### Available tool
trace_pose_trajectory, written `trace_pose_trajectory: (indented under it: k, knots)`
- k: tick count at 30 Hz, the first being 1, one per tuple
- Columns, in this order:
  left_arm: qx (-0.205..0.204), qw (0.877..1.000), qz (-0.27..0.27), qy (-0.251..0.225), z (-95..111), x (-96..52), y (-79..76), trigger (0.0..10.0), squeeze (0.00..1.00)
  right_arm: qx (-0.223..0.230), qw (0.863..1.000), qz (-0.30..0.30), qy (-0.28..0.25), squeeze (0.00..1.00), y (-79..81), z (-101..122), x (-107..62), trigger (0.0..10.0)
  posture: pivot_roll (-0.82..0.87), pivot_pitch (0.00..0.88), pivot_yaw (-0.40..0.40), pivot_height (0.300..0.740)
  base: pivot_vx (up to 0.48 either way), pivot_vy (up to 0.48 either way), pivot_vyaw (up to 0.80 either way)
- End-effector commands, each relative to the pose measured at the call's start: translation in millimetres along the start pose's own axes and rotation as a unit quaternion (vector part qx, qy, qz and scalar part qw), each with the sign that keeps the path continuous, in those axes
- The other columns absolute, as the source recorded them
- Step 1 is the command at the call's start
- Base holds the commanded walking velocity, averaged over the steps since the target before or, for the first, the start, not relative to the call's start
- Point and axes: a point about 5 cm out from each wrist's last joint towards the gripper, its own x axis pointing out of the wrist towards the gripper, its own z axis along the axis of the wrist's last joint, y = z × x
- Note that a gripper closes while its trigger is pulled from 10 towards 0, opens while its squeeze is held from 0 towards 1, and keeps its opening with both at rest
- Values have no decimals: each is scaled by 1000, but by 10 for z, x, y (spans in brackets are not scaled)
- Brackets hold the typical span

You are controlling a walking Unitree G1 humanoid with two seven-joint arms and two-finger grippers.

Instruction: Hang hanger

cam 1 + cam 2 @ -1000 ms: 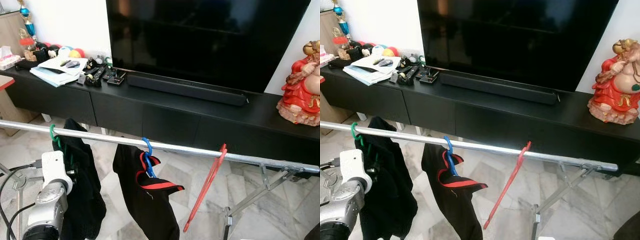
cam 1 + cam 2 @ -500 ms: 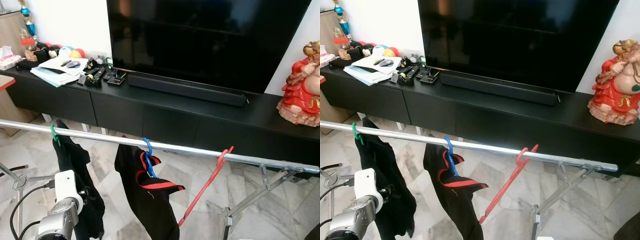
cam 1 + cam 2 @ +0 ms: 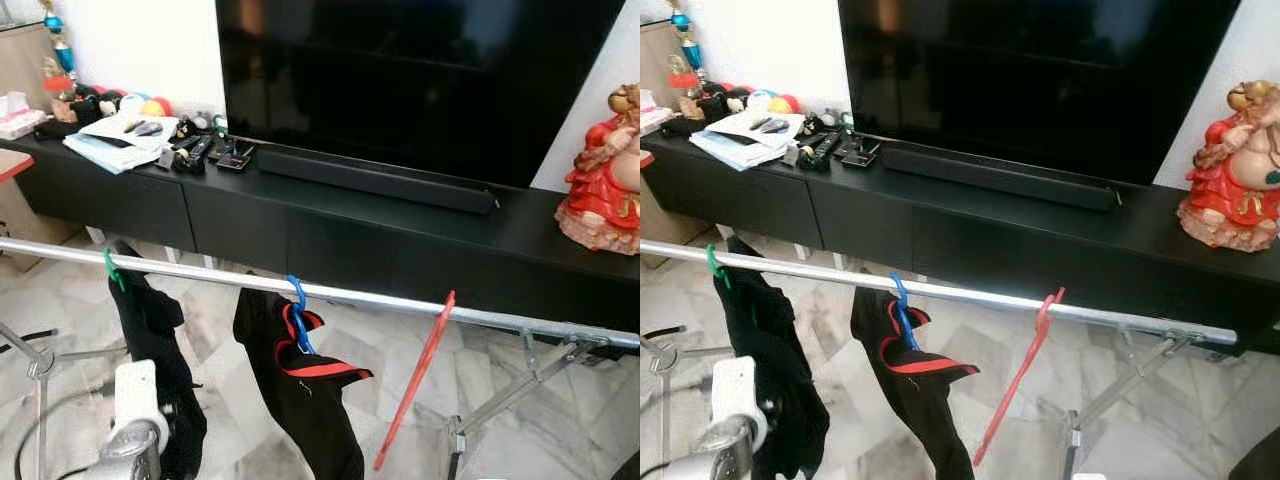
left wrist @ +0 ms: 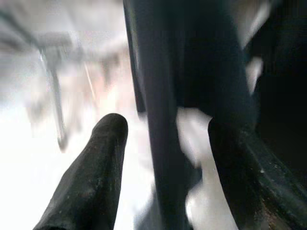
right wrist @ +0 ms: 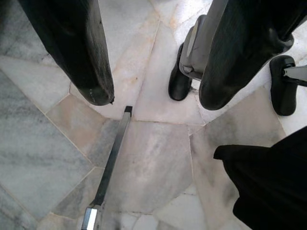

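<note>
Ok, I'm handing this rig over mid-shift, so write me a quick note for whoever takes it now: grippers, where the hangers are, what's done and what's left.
Left gripper: open, holding nothing, low at the robot's left beside the black garment on the green hanger.
Right gripper: open, holding nothing, pointing down at the marble floor.
Rail: three hangers on it. Green at the left with a black garment, blue hanger in the middle with a black and red garment, red hanger to the right, bare and hanging slanted.
Done: all three hangers are hooked on the rail.
Left: seemingly nothing to hang; confirm the red hanger sits securely.
</note>
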Motion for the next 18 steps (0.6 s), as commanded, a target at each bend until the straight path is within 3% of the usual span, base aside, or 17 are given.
trace_pose_trajectory:
  k: [1, 2, 6, 9, 11, 18]
  knots:
    - [23, 999, 7, -29, 102, -44, 8, 10000, 0, -3, 1000, -5, 0, 0, -37, 7, -5, 10000, 106, 0, -65, 740, 0, 0, 0]
    - [44, 998, 13, -47, 161, -90, 32, 10000, 0, -2, 1000, -5, -1, 0, -36, 7, -5, 10000, 107, 0, -64, 740, 0, 0, 0]
    - [61, 996, 15, -68, 216, -152, 48, 10000, 0, -2, 1000, -4, -1, 0, -35, 8, -5, 10000, 110, 0, -62, 740, 0, 0, 0]
    - [88, 988, 12, -124, 329, -272, 44, 10000, 0, -2, 1000, -4, -1, 0, -36, 8, -5, 10000, 116, 0, -62, 740, 0, 0, 0]
    - [78, 980, -10, -183, 469, -346, -15, 10000, 0, -2, 1000, -3, -1, 0, -38, 9, -6, 10000, 122, 0, -66, 740, 0, 0, 0]
    - [83, 973, -50, -209, 594, -275, -149, 10000, 0, -3, 1000, -3, -2, 0, -37, 13, -5, 10000, 112, 0, -68, 740, 0, 0, 0]
